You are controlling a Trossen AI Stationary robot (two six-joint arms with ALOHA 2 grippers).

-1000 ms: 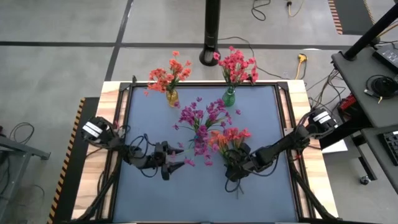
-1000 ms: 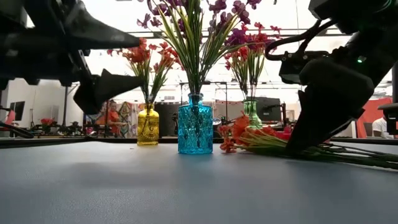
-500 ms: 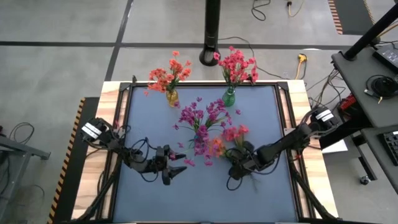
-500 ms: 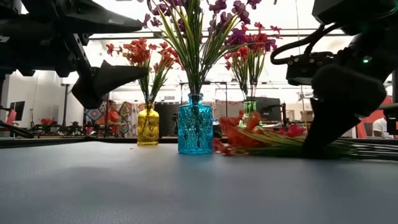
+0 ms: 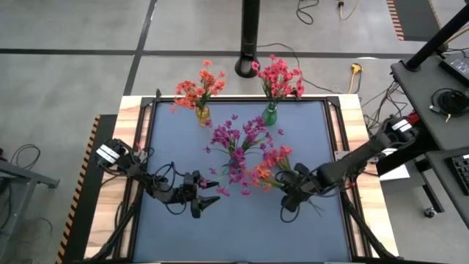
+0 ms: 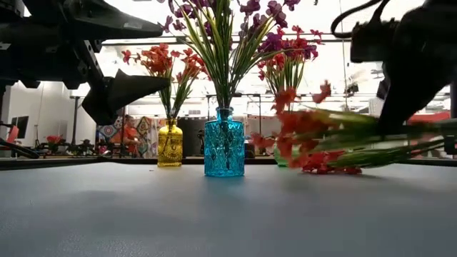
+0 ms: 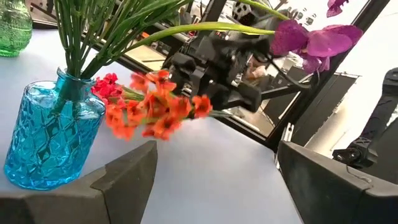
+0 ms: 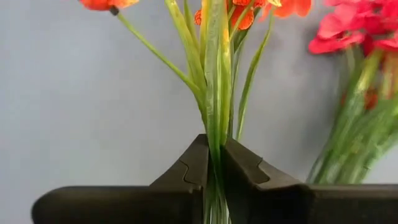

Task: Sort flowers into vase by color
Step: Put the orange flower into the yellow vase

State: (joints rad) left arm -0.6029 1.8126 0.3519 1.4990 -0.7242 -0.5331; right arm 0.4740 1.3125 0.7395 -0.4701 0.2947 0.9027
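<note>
Fingers of your right gripper [image 8: 214,165] are closed on the orange sprig's [image 8: 214,93] stems, blossoms pointing toward the blue vase; left fingers [image 5: 209,203] stay wide.

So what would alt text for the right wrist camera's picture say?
Two dark fingers pinch the green stems of an orange flower sprig over a grey table. Red-pink flowers show blurred to one side.

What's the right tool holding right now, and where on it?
The right tool is shut on an orange sprig, pinching its green stems below the blossoms. The left tool is open and holds nothing.
</note>
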